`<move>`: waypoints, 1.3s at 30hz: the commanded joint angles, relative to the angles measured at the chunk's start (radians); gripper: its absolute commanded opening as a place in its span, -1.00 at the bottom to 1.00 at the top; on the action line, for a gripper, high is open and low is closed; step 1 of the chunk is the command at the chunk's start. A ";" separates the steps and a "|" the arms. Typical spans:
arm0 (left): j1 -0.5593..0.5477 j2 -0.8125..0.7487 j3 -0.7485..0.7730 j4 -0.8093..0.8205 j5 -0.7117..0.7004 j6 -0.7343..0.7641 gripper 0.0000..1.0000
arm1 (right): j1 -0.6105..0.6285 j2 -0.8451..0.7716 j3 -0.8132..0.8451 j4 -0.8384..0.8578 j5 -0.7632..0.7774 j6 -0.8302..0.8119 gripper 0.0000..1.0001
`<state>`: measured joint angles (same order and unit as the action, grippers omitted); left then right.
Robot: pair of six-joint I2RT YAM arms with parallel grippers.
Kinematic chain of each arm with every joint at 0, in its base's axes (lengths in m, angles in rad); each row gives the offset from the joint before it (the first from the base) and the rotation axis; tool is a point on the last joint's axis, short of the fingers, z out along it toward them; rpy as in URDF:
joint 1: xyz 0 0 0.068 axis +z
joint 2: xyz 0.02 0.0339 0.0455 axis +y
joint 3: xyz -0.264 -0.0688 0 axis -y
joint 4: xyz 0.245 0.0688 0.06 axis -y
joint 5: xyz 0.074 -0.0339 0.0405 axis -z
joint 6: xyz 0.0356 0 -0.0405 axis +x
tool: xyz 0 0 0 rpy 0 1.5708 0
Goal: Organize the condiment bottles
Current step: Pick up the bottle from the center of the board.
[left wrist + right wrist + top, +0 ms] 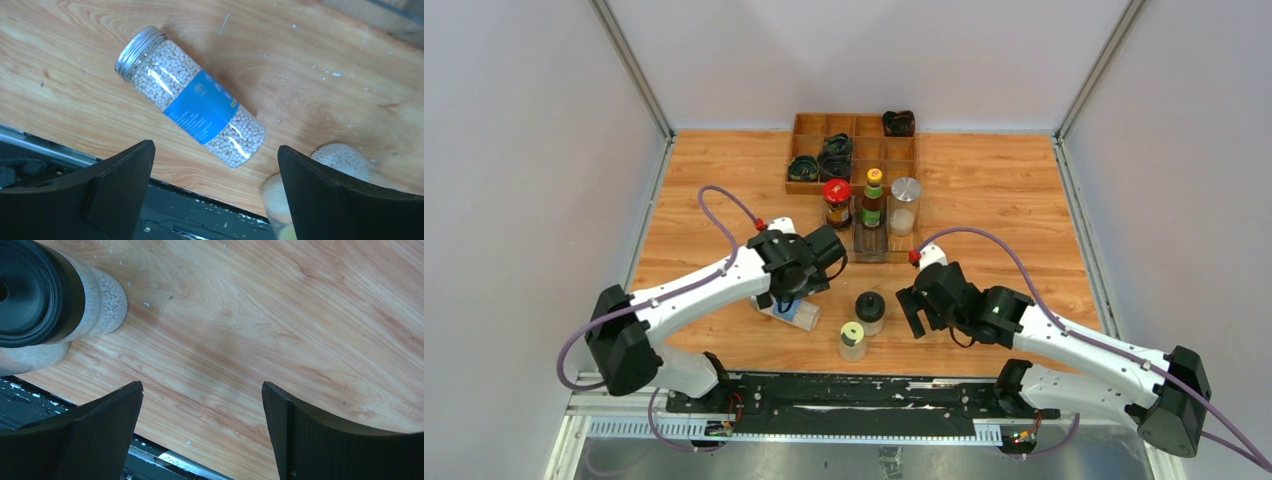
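We find the fingers [117, 187] of the left gripper [215, 150] spread wide and empty, poised above a lying jar [192, 95] of white beads, which rests on its side on the wooden table [984, 180] with its silver cap toward the upper left of the wrist view. That wrist bends downward, and the white forearm runs back to the lower left. The right gripper [201, 385] is likewise parted and holds nothing over bare wood. The black-domed jar [30, 290] stands just beside it at upper left, and its arm stretches to the lower right. A pale-yellow-capped jar [852, 340] stands near the front edge. At centre, the red-capped jar [837, 203], yellow-capped bottle [873, 198] and upright silver-capped jar [905, 205] line up at the clear tray [871, 245].
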<state>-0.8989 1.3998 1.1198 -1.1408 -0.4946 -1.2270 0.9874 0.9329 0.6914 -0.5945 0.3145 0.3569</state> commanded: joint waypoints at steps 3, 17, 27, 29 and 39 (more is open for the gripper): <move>0.003 -0.120 -0.052 -0.077 -0.076 -0.299 1.00 | 0.014 0.000 -0.022 0.009 -0.006 0.017 0.89; 0.040 -0.149 -0.134 -0.136 -0.074 -0.767 1.00 | 0.023 -0.034 -0.044 0.018 -0.029 0.031 0.89; 0.196 -0.118 -0.133 -0.134 -0.068 -0.732 1.00 | 0.032 -0.047 -0.049 0.018 -0.025 0.037 0.88; 0.209 -0.109 -0.129 -0.134 -0.072 -0.721 1.00 | 0.033 -0.046 -0.048 0.018 -0.026 0.037 0.88; 0.258 -0.055 -0.122 -0.126 -0.071 -0.691 1.00 | 0.033 -0.037 -0.050 0.020 -0.023 0.037 0.89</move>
<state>-0.6594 1.3136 0.9730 -1.2434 -0.5209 -1.9213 1.0058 0.8955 0.6586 -0.5686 0.2878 0.3786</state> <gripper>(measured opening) 1.000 0.942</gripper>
